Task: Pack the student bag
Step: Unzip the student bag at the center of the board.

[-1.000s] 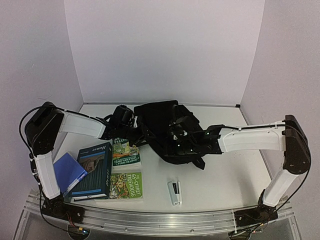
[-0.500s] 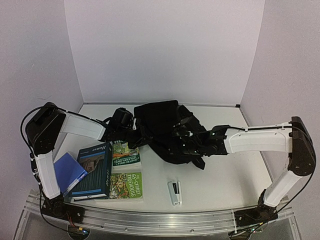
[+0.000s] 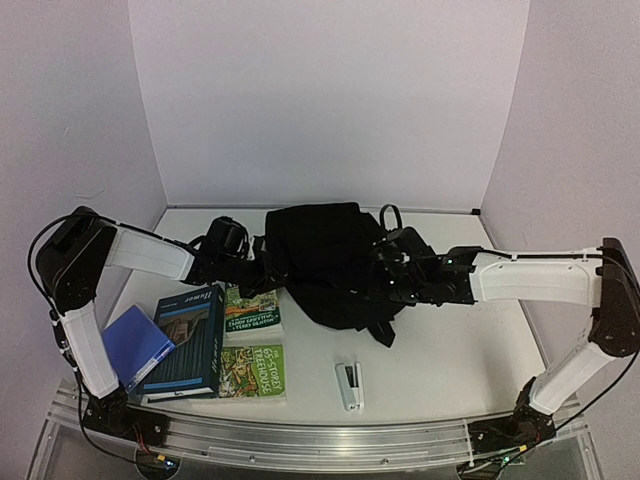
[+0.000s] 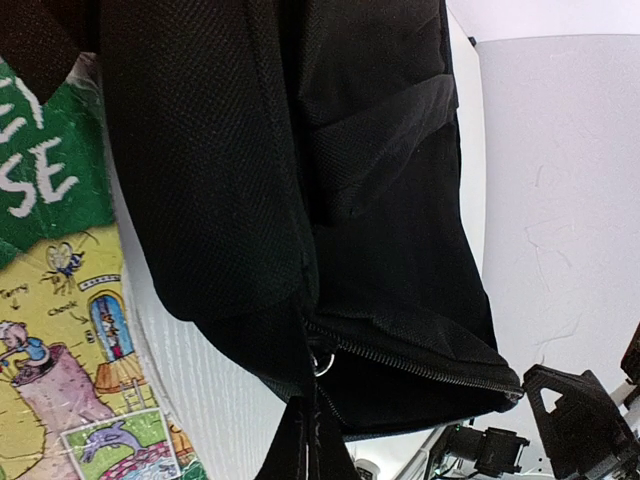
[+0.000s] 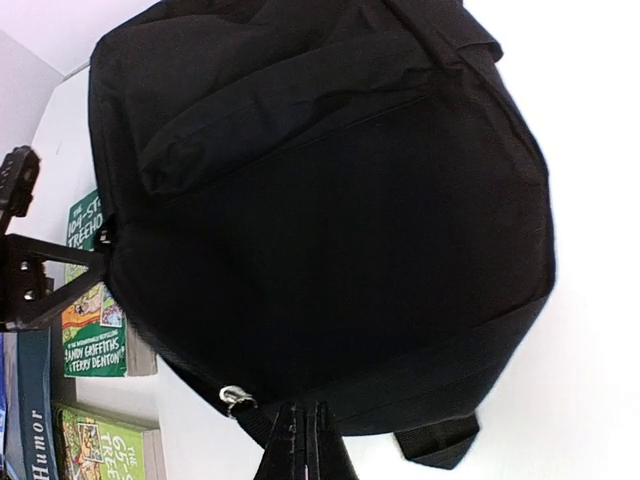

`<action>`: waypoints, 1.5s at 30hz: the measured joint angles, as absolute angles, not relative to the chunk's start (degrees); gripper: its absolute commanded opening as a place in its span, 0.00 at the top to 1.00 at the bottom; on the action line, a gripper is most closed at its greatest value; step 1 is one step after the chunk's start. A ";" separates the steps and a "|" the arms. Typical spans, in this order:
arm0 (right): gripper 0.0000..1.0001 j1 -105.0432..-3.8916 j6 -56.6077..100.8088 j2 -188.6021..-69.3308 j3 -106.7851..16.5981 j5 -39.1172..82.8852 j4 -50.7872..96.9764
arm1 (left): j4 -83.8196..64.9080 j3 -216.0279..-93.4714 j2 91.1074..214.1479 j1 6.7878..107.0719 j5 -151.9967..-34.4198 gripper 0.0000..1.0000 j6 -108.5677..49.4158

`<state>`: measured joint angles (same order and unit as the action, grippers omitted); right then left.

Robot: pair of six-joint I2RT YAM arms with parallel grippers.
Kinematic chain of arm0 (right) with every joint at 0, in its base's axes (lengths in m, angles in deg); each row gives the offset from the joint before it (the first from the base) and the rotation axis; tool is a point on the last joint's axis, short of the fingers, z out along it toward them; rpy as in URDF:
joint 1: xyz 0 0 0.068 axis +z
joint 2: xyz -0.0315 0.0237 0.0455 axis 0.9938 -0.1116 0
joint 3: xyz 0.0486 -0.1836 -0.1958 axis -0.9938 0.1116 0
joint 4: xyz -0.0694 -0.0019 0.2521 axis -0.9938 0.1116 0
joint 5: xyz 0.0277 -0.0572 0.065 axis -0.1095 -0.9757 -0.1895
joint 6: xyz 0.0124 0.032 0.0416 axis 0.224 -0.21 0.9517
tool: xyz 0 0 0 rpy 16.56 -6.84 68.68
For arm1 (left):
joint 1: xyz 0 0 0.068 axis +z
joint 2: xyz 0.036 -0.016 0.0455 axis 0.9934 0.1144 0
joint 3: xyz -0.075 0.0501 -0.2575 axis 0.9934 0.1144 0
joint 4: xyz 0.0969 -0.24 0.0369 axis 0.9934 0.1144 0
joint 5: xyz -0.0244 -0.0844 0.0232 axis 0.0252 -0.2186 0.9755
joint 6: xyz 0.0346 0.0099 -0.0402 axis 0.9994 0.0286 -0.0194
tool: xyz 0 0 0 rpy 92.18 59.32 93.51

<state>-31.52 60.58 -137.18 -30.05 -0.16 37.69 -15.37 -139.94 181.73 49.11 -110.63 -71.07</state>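
The student bag is a big black fabric backpack near the back middle of the table, pulled taut between both arms. My left gripper is shut on its left edge. In the left wrist view the fingertips pinch the fabric just below a small metal ring by the zipper. My right gripper is shut on the bag's right side. The right wrist view shows its fingers closed on the bag's lower edge, next to another metal ring.
A dark-blue hardcover book and two green picture books lie front left of the bag. A blue notebook lies further left. A white stapler sits near the front edge. Walls enclose the back and both sides.
My left gripper has shut on the bag's left edge and pulled left. The right arm has moved right with its hold, and the bag has stayed about where it was.
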 measured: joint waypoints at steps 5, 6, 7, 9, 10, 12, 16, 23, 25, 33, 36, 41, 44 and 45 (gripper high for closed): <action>1.00 -34.19 60.44 -135.39 -27.74 1.01 37.31 | -12.99 -139.14 179.62 51.48 -110.56 1.00 -68.49; 1.00 -34.61 60.36 -135.13 -27.43 1.09 37.20 | -12.57 -139.07 179.35 51.74 -110.48 1.00 -68.01; 1.00 -35.00 60.35 -134.88 -27.13 1.31 37.03 | -12.09 -139.05 179.08 51.96 -110.39 1.00 -67.38; 1.00 -35.75 60.28 -134.55 -26.46 1.56 36.84 | -11.39 -138.94 178.34 52.20 -110.14 1.00 -66.51; 1.00 -36.02 60.26 -134.52 -26.19 1.67 36.79 | -11.22 -138.83 178.00 52.28 -110.04 0.98 -65.98; 1.00 -36.33 60.06 -134.49 -25.76 2.04 36.76 | -10.60 -138.74 177.36 52.41 -109.88 0.88 -64.99; 1.00 -36.73 58.63 -133.89 -25.38 3.58 37.01 | -9.48 -138.74 176.13 53.24 -108.88 0.57 -61.43; 1.00 -37.07 56.14 -131.45 -25.25 7.08 36.90 | -7.24 -139.97 171.31 49.20 -109.26 0.37 -50.25; 1.00 -37.07 55.83 -131.32 -25.25 7.73 36.78 | -7.33 -141.58 170.31 45.82 -110.56 0.33 -47.02; 1.00 -37.07 55.72 -131.32 -25.25 9.27 36.67 | -3.19 -148.18 170.07 34.00 -109.42 0.24 -35.37; 1.00 -37.07 55.62 -131.32 -25.25 9.54 36.65 | -2.75 -149.32 170.23 31.38 -106.13 0.22 -31.19; 1.00 -37.07 55.65 -131.32 -25.25 9.86 36.65 | -2.84 -149.92 170.35 30.13 -102.71 0.19 -23.89; 1.00 -37.07 55.82 -131.32 -25.08 9.88 36.50 | -3.03 -151.03 171.51 30.20 -102.47 0.18 -18.54; 1.00 -37.07 55.86 -131.32 -24.95 9.91 36.40 | -3.54 -151.42 172.26 30.22 -102.37 0.18 -16.96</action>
<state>-37.07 55.86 -131.32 -24.95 9.91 36.40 -3.54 -151.42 172.26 30.22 -102.37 -16.96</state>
